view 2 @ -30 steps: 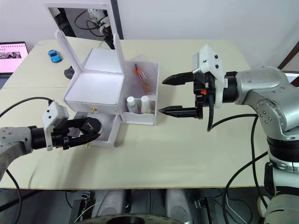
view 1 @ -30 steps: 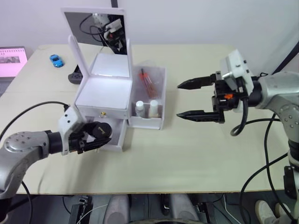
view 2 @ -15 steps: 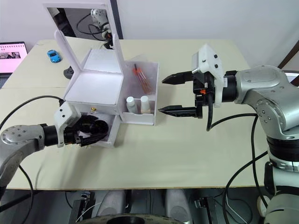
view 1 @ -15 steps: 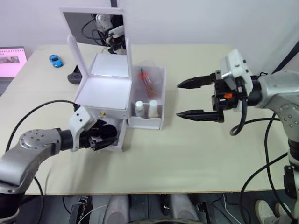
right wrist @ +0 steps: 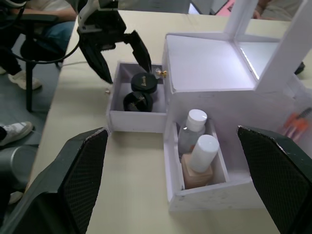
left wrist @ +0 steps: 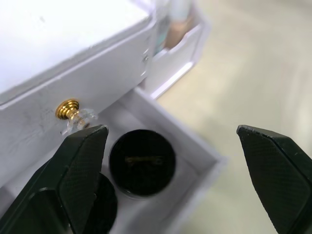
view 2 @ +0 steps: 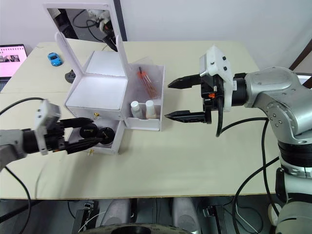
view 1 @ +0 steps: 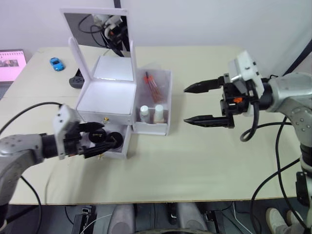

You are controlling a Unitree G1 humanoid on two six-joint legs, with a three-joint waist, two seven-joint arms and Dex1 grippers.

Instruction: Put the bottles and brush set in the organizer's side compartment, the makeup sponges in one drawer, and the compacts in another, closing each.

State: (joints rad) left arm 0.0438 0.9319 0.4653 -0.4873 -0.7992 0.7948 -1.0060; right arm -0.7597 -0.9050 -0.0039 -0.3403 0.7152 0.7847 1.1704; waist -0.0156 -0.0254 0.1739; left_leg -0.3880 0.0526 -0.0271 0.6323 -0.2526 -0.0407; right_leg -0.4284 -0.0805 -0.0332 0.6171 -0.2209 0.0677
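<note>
1. Over the last second the left gripper (view 1: 97,138) has risen slightly and opened wider at the open lower drawer (right wrist: 138,119) of the organizer (view 1: 109,100). Half a second ago it was pressed in at the drawer mouth. Now its fingers are spread wide, hold nothing, and hover just in front of the drawer.
2. Two black compacts (right wrist: 140,92) lie side by side in that drawer, apart from the gripper. This suggests the compacts have been delivered and released.
3. The drawer stands pulled out toward the near side, so closing it looks like the next step. The upper drawer, with its gold knob (left wrist: 68,109), is shut.
4. Two bottles (view 1: 151,113) stand upright at the near end of the side compartment (view 1: 155,127). The brush set (view 1: 152,84) lies at its far end. That part of the task appears done.
5. The right gripper (view 1: 197,103) has not moved. It hangs above the table (view 1: 195,161) to the right of the organizer, wide open and empty, well apart from everything.
6. Beyond the organizer, the raised mirror lid (view 1: 95,29) stands upright. A small blue toy car (view 1: 57,63) and a dark object sit far left, clear of the work.
7. The left gripper still blocks the drawer front. A small gold piece (right wrist: 108,89) on the drawer's front is its knob, and a push on the front panel may be needed.
</note>
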